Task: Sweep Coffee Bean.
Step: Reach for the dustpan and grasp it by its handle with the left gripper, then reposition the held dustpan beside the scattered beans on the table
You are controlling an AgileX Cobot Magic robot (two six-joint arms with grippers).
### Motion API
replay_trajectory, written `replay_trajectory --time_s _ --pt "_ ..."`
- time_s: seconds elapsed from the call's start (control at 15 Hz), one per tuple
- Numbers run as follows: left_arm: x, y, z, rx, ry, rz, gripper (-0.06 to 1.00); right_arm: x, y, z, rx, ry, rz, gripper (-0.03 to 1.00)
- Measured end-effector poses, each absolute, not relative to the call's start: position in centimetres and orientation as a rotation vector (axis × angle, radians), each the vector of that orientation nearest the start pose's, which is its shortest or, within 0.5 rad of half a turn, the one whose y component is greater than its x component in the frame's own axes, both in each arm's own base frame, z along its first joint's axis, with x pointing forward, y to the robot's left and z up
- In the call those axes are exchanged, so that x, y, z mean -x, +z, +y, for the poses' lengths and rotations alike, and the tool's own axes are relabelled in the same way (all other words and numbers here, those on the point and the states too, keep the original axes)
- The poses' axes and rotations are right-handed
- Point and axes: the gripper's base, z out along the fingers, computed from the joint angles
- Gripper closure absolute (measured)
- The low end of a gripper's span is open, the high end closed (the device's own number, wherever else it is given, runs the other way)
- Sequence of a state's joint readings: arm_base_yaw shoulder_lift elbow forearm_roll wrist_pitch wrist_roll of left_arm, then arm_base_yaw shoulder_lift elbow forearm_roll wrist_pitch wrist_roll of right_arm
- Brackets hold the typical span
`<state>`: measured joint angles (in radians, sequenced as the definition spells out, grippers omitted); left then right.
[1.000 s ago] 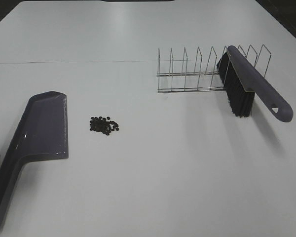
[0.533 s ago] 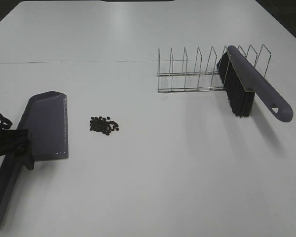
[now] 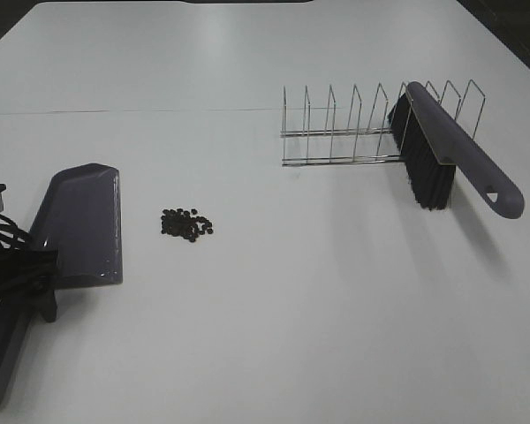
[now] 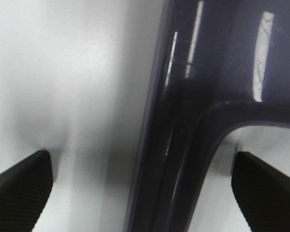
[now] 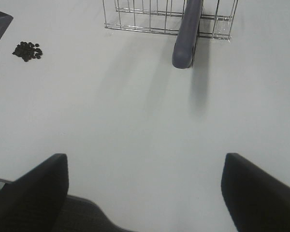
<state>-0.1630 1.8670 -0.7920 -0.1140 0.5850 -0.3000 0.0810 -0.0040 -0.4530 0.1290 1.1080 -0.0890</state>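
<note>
Left gripper (image 4: 141, 162) astride the dustpan (image 3: 84, 221) handle
jaws apart, nothing clamped yet; coffee bean (image 3: 186, 224) off to my right

Table (image 3: 291, 309): white, smooth, near matt with a soft sheen. Dustpan (image 3: 84, 221): grey-purple plastic, glossy, bright streaks of reflected light along its handle in the left wrist view. Rack (image 3: 336, 132): thin metal wire, bright and polished. Brush (image 3: 464, 163): back and handle of smooth plastic, satin rather than glossy; bristles (image 3: 428, 177) black, fibrous, dull. Beans (image 3: 186, 224): dark brown-black, low shine. Left gripper (image 4: 141, 164): pads (image 4: 19, 191) black, matt, with a fine cross-hatched grain. Right gripper (image 5: 145, 159): pads (image 5: 34, 193) dull black, grain faint.
</note>
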Motion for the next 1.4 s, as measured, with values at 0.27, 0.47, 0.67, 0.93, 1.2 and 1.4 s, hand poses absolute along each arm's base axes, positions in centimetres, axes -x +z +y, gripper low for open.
replay_trajectory --time_s 0.27,0.47,0.67,0.93,1.2,1.4 --pt "-27.3 9.3 -4.8 0.306 -0.061 3.118 0.62 0.4 26.1 1.0 0.187 0.152 2.123 0.21" --pt "-27.4 9.3 -4.7 0.263 -0.036 3.116 0.62 0.4 26.1 1.0 0.187 0.152 2.123 0.21" --pt "-27.4 9.3 -4.6 0.238 -0.020 3.117 0.62 0.4 26.1 1.0 0.187 0.154 2.123 0.21" --pt "-27.4 9.3 -4.6 0.201 -0.012 3.119 0.62 0.4 26.1 1.0 0.187 0.154 2.123 0.21" --pt "-27.6 10.7 -4.5 0.156 0.015 3.124 0.62 0.4 26.1 1.0 0.187 0.154 2.123 0.21" --pt "-28.1 16.0 -4.5 0.146 -0.022 2.992 0.62 0.4 26.1 1.0 0.187 0.154 2.123 0.21"
